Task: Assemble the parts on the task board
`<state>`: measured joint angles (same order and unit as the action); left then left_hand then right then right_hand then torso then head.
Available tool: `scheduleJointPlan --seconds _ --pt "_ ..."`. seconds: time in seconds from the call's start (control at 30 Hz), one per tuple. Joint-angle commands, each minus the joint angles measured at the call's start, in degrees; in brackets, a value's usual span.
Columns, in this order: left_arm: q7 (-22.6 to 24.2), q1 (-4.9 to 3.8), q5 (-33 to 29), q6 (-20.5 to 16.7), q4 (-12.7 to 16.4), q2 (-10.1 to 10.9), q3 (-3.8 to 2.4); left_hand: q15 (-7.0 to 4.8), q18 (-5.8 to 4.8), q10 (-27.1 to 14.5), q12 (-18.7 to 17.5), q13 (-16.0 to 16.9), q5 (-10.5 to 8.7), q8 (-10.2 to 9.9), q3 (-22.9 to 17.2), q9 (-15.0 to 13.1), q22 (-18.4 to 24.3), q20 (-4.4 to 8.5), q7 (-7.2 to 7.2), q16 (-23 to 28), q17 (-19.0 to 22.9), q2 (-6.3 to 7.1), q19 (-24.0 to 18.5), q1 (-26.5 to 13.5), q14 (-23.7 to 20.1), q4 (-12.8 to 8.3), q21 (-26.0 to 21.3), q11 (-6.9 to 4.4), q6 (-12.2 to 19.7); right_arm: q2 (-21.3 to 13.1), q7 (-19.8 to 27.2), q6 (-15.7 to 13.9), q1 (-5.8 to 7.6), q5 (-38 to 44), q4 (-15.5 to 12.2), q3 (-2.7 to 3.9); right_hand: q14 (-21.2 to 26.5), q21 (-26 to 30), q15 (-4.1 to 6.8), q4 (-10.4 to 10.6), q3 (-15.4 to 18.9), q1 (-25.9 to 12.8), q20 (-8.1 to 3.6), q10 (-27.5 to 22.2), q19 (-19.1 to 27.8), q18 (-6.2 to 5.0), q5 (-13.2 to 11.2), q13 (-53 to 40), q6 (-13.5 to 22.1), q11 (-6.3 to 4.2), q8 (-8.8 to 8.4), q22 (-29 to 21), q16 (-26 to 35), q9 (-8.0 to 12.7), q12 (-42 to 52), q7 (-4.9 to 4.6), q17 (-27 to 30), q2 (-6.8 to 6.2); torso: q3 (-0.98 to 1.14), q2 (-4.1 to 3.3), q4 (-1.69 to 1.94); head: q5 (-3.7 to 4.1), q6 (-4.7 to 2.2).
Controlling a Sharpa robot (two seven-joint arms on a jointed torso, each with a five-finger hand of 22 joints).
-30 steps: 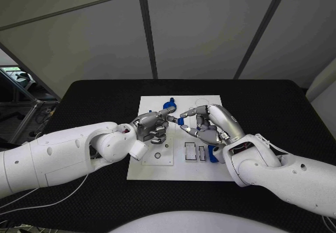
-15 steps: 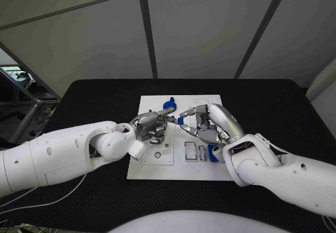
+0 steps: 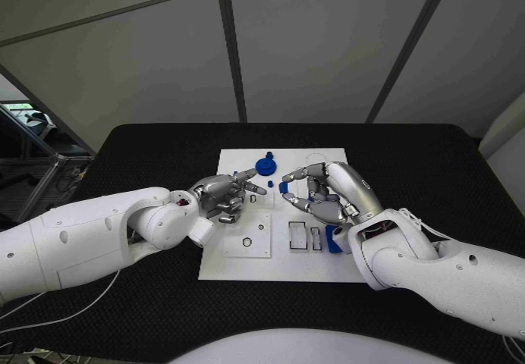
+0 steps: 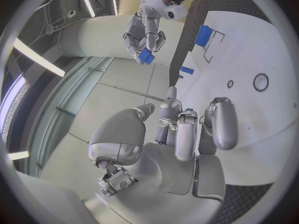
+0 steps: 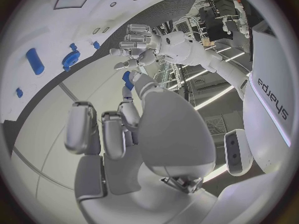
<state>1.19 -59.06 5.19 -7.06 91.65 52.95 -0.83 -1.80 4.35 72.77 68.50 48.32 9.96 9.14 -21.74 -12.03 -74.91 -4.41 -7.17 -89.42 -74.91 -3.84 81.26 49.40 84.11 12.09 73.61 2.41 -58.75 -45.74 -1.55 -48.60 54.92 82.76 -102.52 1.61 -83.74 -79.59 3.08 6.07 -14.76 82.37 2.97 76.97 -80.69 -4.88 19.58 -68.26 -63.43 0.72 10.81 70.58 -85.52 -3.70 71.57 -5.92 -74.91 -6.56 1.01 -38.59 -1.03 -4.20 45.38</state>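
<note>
The white task board (image 3: 276, 268) lies mid-table. Above it, my right hand (image 3: 326, 194) pinches a small blue part (image 3: 284, 187) between thumb and finger. That part (image 4: 146, 56) hangs in the air in the left wrist view, and the right wrist view shows the same part (image 5: 127, 78) at the fingertips. My left hand (image 3: 224, 196) hovers over the board's left half with fingers apart and nothing in it. The right wrist view shows the left hand (image 5: 140, 47) spread too. A round blue part (image 3: 265, 164) sits near the board's far edge. Another blue part (image 3: 331, 240) stands by my right wrist.
Rectangular slots (image 3: 299, 235) and a small round hole (image 3: 247, 243) mark the board's near half. Black table (image 3: 143, 152) surrounds the board on all sides. More blue parts (image 5: 35, 60) lie on the board in the right wrist view.
My left hand has drawn back to the left, away from the right hand, and its fingers have spread. The small blue part stays pinched in the right hand, which has hardly moved.
</note>
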Motion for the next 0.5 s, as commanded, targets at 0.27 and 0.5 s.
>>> scheduleJointPlan --seconds 0.27,0.5 --pt "3.96 -1.76 2.23 -4.1 1.57 5.32 -1.62 0.61 0.25 -2.48 -2.39 -3.17 -0.27 -0.48 -0.91 -0.22 -3.64 -0.5 -0.03 1.19 -11.78 1.0 -1.85 0.81 4.87 -2.09 -2.75 0.17 0.42 2.29 -0.22 0.62 0.09 -3.87 4.2 0.04 -4.85 -0.37 0.0 0.02 -0.42 -0.42 0.16 0.18 -0.33 0.95 0.12 -0.13 -0.79 0.15 0.23 0.04 -0.19 -0.89 -0.13 0.3 -8.5 0.13 -0.21 0.01 0.27 -0.25 -0.08" --pt "5.97 -3.12 1.05 -5.27 2.86 7.7 -2.23 0.83 0.98 -4.86 -4.8 -6.67 -0.36 -0.74 -1.08 -0.35 -1.72 -0.72 -0.24 2.53 -9.46 1.35 -3.84 0.53 4.06 -2.55 -6.03 0.39 0.61 4.51 -0.59 2.18 0.11 -6.77 6.82 0.03 -4.88 -0.42 0.02 0.04 -0.6 -0.48 0.15 0.24 -0.37 0.97 0.15 -0.23 -0.84 0.13 0.26 0.15 -0.27 -0.93 -0.06 0.33 -8.62 0.26 -0.17 -0.05 0.02 -0.91 -0.03"
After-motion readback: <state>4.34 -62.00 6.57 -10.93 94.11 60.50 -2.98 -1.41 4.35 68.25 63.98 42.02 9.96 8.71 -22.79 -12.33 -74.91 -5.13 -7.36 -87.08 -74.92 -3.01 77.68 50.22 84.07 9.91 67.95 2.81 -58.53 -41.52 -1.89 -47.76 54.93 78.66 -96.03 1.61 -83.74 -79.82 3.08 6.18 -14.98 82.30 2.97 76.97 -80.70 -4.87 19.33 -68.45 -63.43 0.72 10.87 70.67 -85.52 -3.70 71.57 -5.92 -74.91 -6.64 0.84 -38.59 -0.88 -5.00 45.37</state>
